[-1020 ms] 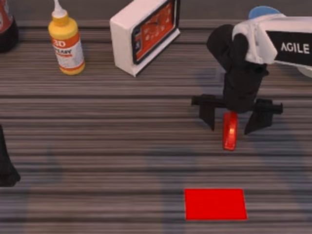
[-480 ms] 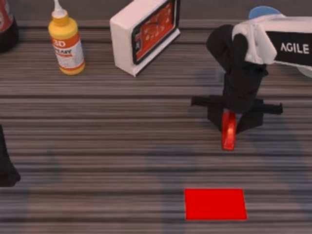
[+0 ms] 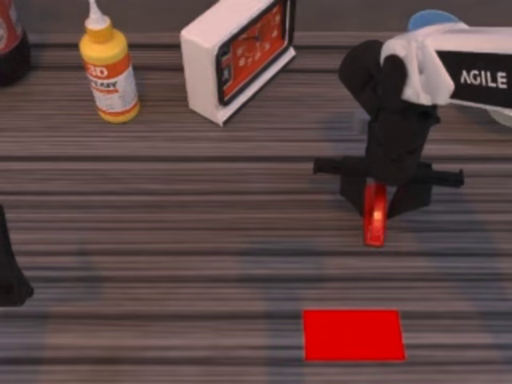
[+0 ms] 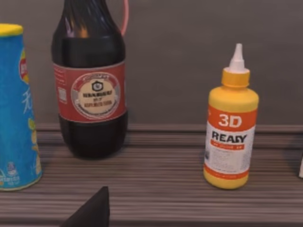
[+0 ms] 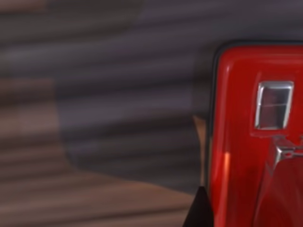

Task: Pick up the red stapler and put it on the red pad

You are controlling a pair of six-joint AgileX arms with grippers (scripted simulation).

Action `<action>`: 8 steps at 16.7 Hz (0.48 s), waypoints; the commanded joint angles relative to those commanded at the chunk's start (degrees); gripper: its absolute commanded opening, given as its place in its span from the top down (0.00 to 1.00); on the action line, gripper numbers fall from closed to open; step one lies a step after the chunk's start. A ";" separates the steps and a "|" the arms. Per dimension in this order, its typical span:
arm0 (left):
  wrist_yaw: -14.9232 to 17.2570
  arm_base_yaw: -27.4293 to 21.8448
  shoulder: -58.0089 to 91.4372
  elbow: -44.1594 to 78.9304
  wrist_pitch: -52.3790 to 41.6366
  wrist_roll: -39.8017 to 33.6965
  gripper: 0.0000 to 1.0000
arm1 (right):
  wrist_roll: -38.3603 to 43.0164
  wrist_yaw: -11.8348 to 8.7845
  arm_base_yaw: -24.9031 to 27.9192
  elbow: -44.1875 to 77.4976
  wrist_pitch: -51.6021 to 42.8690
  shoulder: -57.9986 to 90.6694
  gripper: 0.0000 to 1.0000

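From above, a striped grey-brown table (image 3: pixel 160 240) runs across the scene. At its far left edge, only a black piece of the left gripper (image 3: pixel 10 276) shows, parked low by the table's edge; whether its fingers are apart or together cannot be told. Along the back, from the left, stand a dark sauce bottle (image 3: pixel 11 44) with a red label, cut off by the frame, then a yellow glue bottle (image 3: pixel 108 68) with a white nozzle and an orange label. Next comes a white-cased clock (image 3: pixel 238 56) with a red face, standing at an angle.

Right of centre, the right gripper (image 3: pixel 376 200) reaches down from a white AgileX arm that enters from the right. Its two black fingers are clenched on the red stapler (image 3: pixel 375 216), gripping its far end on both sides, while the stapler's near end sticks out toward the front. The stapler lies lengthwise, front to back. The red pad (image 3: pixel 354 334) lies flat near the front edge, well apart from the stapler and directly in front of it. A blue cup (image 3: pixel 432 19) peeks out behind the arm.
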 joint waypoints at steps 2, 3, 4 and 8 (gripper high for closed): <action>0.00 0.00 0.00 0.00 0.00 0.00 0.00 | 0.27 0.01 -0.15 2.03 -2.14 -0.39 1.00; 0.00 0.00 0.00 0.00 0.00 0.00 0.00 | 0.39 0.00 -0.21 3.64 -4.10 -0.80 1.00; 0.00 0.00 0.00 0.00 0.00 0.00 0.00 | 0.43 0.00 -0.21 5.48 -6.66 -1.32 1.00; 0.00 0.00 0.00 0.00 0.00 0.00 0.00 | 0.01 -0.04 0.26 12.95 -17.37 -3.64 1.00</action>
